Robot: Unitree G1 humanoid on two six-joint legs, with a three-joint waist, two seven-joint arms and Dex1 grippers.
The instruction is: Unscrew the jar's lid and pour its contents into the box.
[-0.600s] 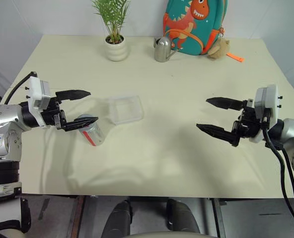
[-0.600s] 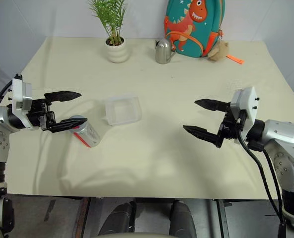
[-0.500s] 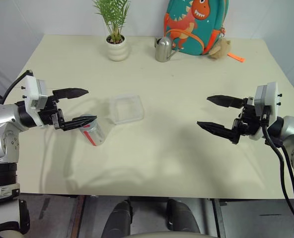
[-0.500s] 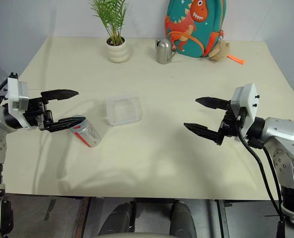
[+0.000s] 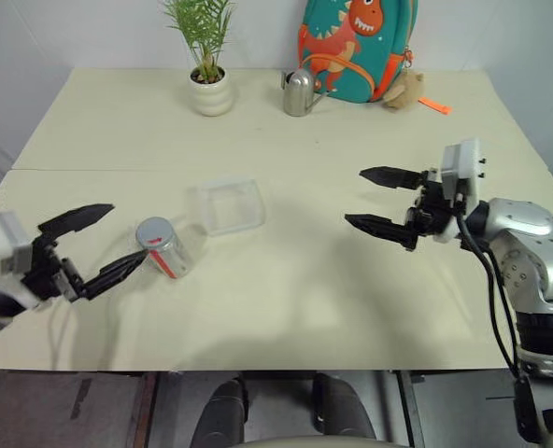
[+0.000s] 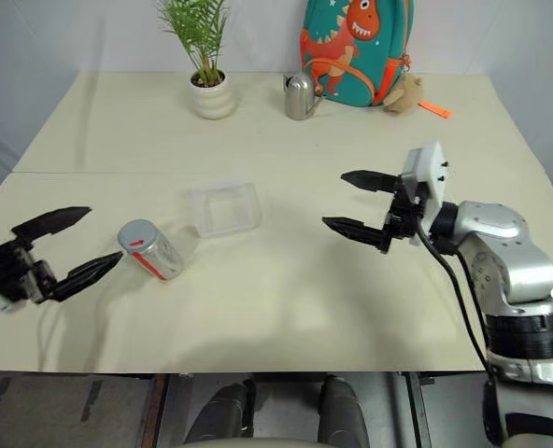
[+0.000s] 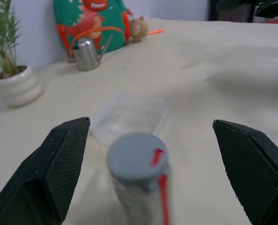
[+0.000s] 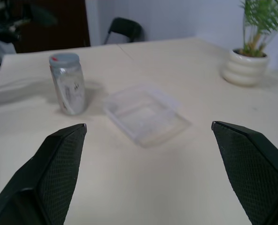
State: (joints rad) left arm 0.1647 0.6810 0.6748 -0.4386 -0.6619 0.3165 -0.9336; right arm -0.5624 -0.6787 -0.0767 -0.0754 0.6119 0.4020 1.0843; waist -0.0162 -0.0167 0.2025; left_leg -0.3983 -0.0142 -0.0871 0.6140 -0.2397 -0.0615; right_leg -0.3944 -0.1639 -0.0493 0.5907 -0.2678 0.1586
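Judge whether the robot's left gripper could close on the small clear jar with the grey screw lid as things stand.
Probably yes. The left gripper is open, and the small clear jar with its grey screw lid stands upright just ahead of it, with nothing between them. The shallow clear plastic box lies beyond the jar.

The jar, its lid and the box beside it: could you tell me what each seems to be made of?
The jar: clear, probably plastic or glass; its insides show through.
The lid: matte grey, likely plastic, with a small red mark on top.
The box: thin, glossy clear plastic; the table shows through its walls.
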